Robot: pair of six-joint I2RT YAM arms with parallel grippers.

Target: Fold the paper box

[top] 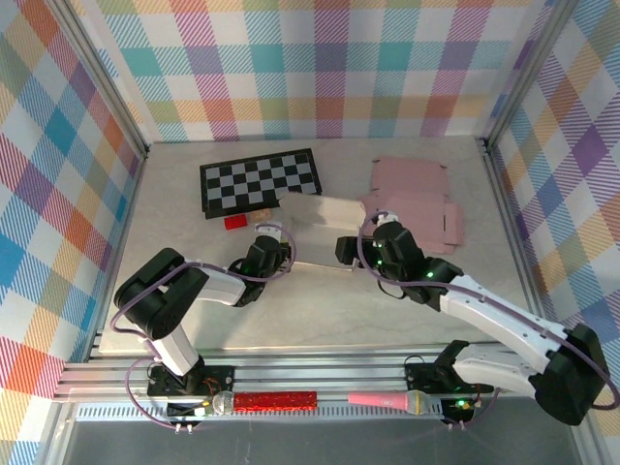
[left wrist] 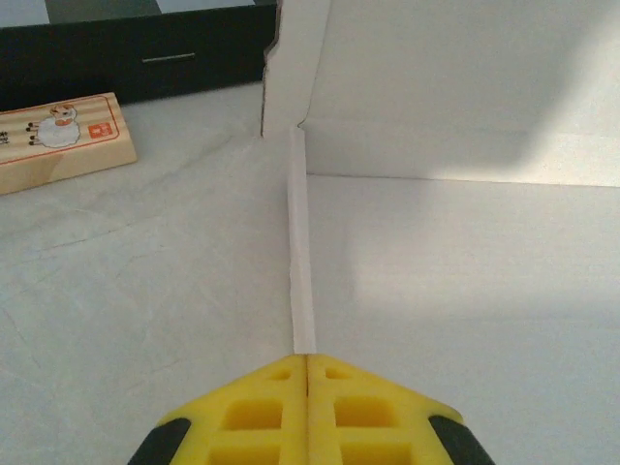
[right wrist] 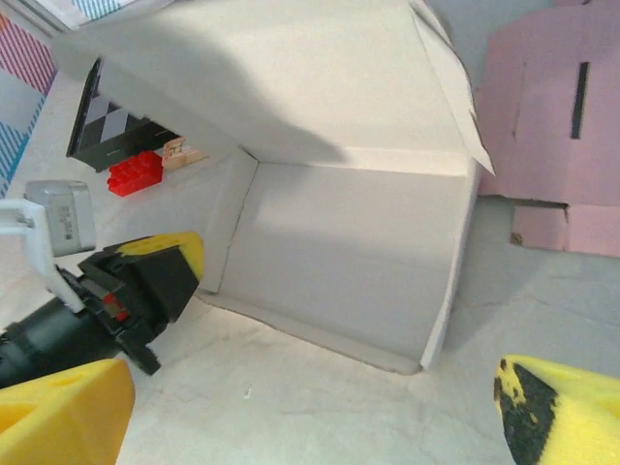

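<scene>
From above, the white paper box lies half-formed mid-table between the checkerboard and the pink box blanks, with the left gripper at its left edge and the right gripper just off its near right corner. Down the left wrist, the yellow tips are pressed together on the box's thin side flap, a pinch I'd keep firm as the anchor. From the right wrist, the fingers stand wide apart with nothing between them, and I reckon they should take the box's right side near its crease and fold slowly so the sheet doesn't skid.
</scene>
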